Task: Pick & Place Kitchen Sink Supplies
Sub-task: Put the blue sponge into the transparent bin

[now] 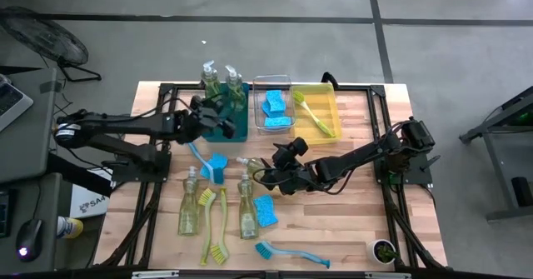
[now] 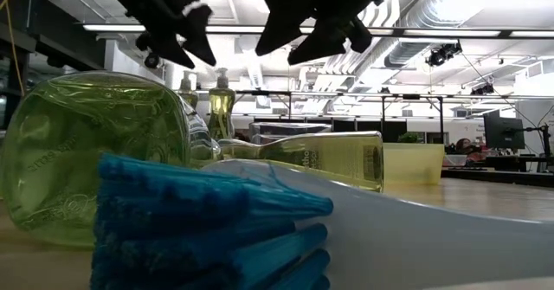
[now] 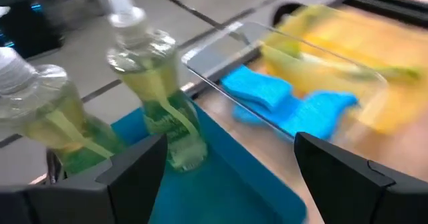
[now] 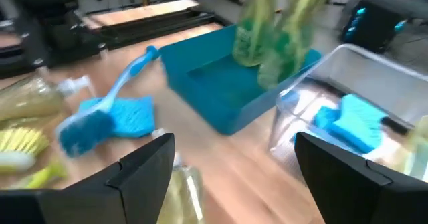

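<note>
Two clear pump bottles of yellow-green soap (image 1: 221, 82) stand upright in the teal bin (image 1: 237, 130). My left gripper (image 1: 218, 117) hovers open over that bin, close to the bottles (image 3: 157, 103), holding nothing. My right gripper (image 1: 271, 172) is open above the table's middle, over a soap bottle (image 1: 251, 164) lying on its side, whose body shows between the fingers (image 4: 184, 190). Blue sponges (image 1: 275, 106) lie in the clear bin, and a yellow-green brush (image 1: 312, 112) lies in the yellow bin.
On the wood near the front lie two more soap bottles (image 1: 190, 202) (image 1: 246, 208), two yellow-green brushes (image 1: 215, 225), a blue sponge (image 1: 265, 211) and a blue brush (image 1: 287, 252). Another blue brush and sponge (image 1: 212, 164) lie by the teal bin. A small pot (image 1: 382, 250) stands at the near right corner.
</note>
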Controlling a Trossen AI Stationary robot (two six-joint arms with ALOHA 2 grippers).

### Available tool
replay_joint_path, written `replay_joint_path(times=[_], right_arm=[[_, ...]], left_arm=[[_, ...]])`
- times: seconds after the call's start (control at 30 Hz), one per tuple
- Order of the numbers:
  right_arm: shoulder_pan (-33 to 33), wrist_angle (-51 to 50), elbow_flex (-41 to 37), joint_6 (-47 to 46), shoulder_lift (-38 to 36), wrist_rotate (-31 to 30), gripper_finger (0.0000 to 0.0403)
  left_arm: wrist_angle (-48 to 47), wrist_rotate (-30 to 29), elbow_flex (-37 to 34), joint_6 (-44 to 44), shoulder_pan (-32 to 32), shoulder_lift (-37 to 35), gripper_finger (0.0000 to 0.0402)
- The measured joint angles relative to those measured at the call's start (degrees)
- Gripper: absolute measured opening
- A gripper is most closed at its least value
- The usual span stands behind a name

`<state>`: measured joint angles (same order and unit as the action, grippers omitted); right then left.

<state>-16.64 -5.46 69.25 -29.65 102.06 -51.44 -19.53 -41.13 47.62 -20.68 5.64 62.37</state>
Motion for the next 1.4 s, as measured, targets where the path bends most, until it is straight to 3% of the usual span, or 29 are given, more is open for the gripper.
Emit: replay_joint_path(times=[0.27, 0.6, 1.07, 1.4], right_arm=[[-0.12, -3.16, 0.00, 6.02, 0.00, 18.08, 0.0303], [-2.52, -5.01, 0.00, 9.30, 0.00, 26.90, 0.0303], [-6.66, -5.08, 0.00, 9.17, 0.00, 25.99, 0.0303], [-9.79, -4.75, 0.00, 8.65, 0.21, 25.90, 0.0303]], left_arm=[[-9.64, 2.81, 0.00, 2.04, -11.76, -7.03, 0.0321], [-10.89, 2.56, 0.00, 1.98, -24.21, -11.79, 0.0321], [-14.33, -3.61, -0.36, -1.80, -34.45, -11.61, 0.0321], [-7.57, -7.43, -9.04, -3.15, -41.24, -17.41, 0.0321]])
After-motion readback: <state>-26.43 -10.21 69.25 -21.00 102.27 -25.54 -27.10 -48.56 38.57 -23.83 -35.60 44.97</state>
